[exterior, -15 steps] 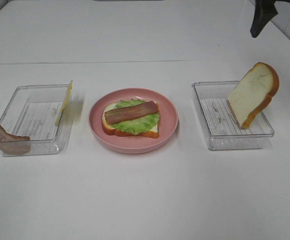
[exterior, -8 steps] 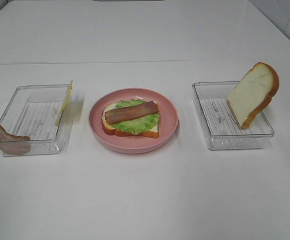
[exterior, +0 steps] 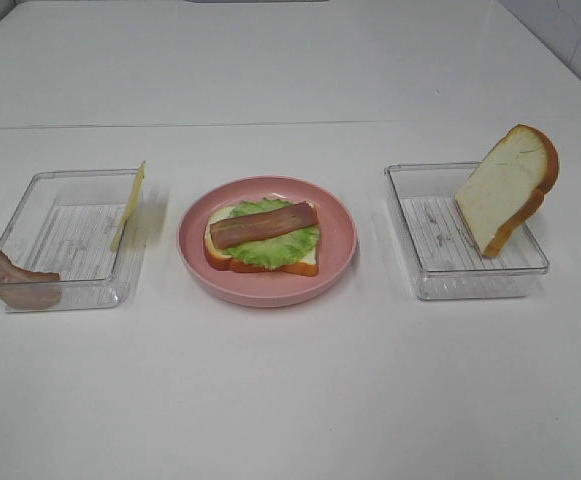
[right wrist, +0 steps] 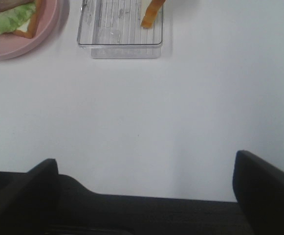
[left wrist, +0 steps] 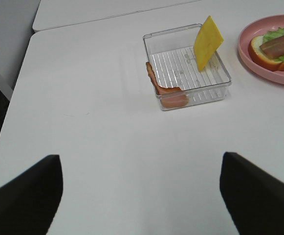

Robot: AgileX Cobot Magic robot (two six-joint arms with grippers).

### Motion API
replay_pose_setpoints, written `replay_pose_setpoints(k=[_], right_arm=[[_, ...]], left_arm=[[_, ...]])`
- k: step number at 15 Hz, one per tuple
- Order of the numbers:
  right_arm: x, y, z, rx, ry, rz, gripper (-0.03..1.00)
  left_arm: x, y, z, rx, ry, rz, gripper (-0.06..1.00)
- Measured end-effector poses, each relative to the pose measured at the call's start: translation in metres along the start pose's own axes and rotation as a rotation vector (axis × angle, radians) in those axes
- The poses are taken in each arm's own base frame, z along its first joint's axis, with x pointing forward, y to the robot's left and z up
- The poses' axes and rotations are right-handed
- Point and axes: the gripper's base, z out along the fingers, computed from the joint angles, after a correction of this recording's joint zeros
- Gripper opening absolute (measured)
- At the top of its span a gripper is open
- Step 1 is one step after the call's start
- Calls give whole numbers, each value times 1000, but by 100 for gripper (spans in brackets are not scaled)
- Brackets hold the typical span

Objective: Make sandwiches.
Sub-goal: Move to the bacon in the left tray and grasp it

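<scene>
Judging by what lies on the pink round plate (exterior: 342, 248), the sandwich is about half built. A white bread slice with orange-brown crust (exterior: 307, 263) lies flat at the plate's middle, ruffled green lettuce (exterior: 270, 250) covers it, and one reddish-brown bacon strip (exterior: 263, 224) lies across the top.

The rest sits in two clear plastic trays on the white counter (exterior: 290, 400). In the left tray (exterior: 80, 173) a thin yellow cheese square (exterior: 130, 205) stands on edge, leaning against the wall nearest the plate. A second bacon strip (exterior: 10, 278) hangs over that tray's outer near corner, partly inside and partly out. In the right tray (exterior: 470, 288) the second bread slice (exterior: 505, 190) leans upright against the outer wall.

Neither arm shows in the high view. Each wrist camera shows its own jaws spread wide with nothing between them (only bare counter), well apart from the trays. The left jaws face the cheese tray, the right jaws the bread tray.

The step in hand looks like fetching the next filling — probably the cheese or the spare bacon, which falls to the left arm. The bread should close the stack last. The cheese calls for a descent from above and a pinch across its thin faces, clear of the tray wall — it may tip if nudged first.
</scene>
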Motion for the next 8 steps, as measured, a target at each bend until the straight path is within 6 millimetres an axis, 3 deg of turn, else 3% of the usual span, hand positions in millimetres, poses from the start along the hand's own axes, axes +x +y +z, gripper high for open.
replay_pose_setpoints(k=[8], right_arm=[[86, -3, 4, -6, -231, -15, 92]], left_arm=[[0, 0, 0, -1, 0, 0, 80]])
